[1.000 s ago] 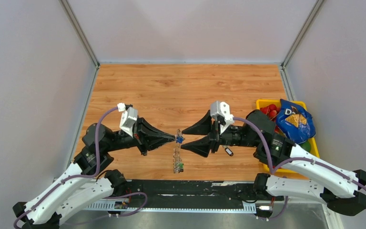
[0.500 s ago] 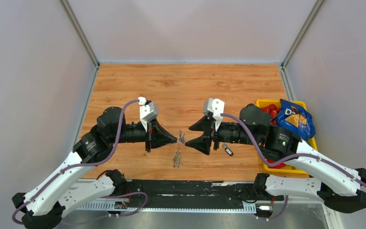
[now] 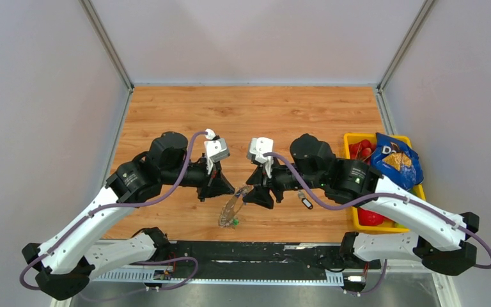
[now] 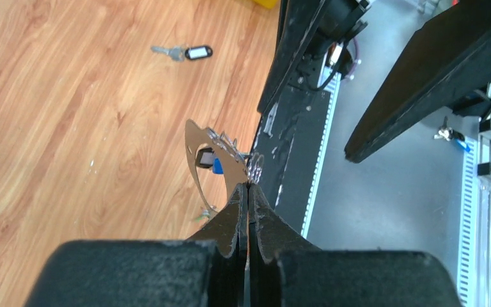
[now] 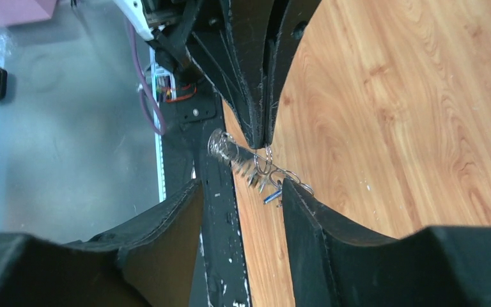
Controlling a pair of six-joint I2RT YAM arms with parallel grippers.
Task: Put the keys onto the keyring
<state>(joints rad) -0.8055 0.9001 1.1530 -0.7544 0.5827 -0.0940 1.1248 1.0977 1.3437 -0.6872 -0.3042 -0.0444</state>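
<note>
My left gripper (image 3: 233, 190) is shut on the rim of the keyring (image 3: 229, 209), a thin silver loop that hangs down from it, with a little green tag (image 3: 235, 222) at its low end. In the left wrist view the jaws (image 4: 248, 187) pinch the loop (image 4: 194, 157), and a blue-tagged key (image 4: 217, 166) hangs on it. My right gripper (image 3: 248, 190) is open, its fingers either side of the loop's top. In the right wrist view (image 5: 240, 192) the keyring (image 5: 227, 148), small rings and the blue key (image 5: 272, 196) lie between its fingers. A black-tagged key (image 3: 305, 203) lies on the table.
A yellow bin (image 3: 358, 220) with red items and a blue chip bag (image 3: 393, 160) stands at the right edge. The black base rail (image 3: 249, 249) runs along the near edge. The black-tagged key also shows in the left wrist view (image 4: 188, 52).
Both arms have moved lower. The right gripper has stayed close to the left one. The keyring has swung to hang slanted toward the lower left.
</note>
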